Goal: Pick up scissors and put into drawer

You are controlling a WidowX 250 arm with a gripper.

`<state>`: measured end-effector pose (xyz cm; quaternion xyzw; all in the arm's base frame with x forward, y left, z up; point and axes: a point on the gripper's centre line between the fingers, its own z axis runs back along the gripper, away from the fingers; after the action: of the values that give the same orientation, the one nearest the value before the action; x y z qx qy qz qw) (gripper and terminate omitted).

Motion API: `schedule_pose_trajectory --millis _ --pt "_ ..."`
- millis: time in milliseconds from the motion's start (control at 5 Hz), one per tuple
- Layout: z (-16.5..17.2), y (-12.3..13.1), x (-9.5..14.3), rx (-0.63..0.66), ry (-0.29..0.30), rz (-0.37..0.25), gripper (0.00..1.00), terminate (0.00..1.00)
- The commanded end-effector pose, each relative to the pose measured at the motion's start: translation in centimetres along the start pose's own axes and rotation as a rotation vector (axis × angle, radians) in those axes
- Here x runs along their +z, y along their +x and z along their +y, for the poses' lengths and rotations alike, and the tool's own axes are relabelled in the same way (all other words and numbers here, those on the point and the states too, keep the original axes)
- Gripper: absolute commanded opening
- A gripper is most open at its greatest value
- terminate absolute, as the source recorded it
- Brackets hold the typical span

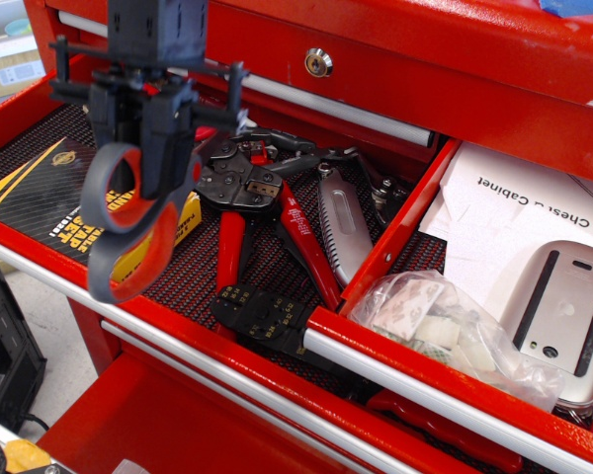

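My gripper point(150, 148) is shut on the scissors point(128, 225). It holds them by the blade end, so the orange-red and grey loop handles hang down above the left, mesh-lined drawer. The blades are hidden between the fingers. The target drawer point(430, 375), red with a silver pull bar, is at the right. It holds white printed paper point(514, 212), a white mouse point(563, 311) and a clear plastic bag point(440, 326). The scissors are well left of that drawer and above its level.
The left drawer holds red-handled crimping pliers point(262, 212), a grey utility knife point(341, 222), a black and yellow tool box point(64, 197) and a black die block point(262, 314). A red divider wall point(395, 232) separates the two drawers. A closed drawer with a lock point(318, 62) is behind.
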<state>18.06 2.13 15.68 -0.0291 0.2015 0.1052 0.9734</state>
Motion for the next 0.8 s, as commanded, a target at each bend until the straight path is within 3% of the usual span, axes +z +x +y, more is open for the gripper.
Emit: schedule_pose_trajectory --millis 0,200,400,600 --pt "-6.5 -3.7 3.4 0.04 -0.048 -0.082 0.0 0.0" --pt "-10.8 -4.4 3.5 0.001 -0.059 -0.104 0.0 0.0" --pt "-13.4 -4.4 3.1 -0.132 -0.023 -0.128 0.0 0.0" --pt "-14.5 -3.1 1.9 -0.315 0.004 -0.224 0.0 0.0"
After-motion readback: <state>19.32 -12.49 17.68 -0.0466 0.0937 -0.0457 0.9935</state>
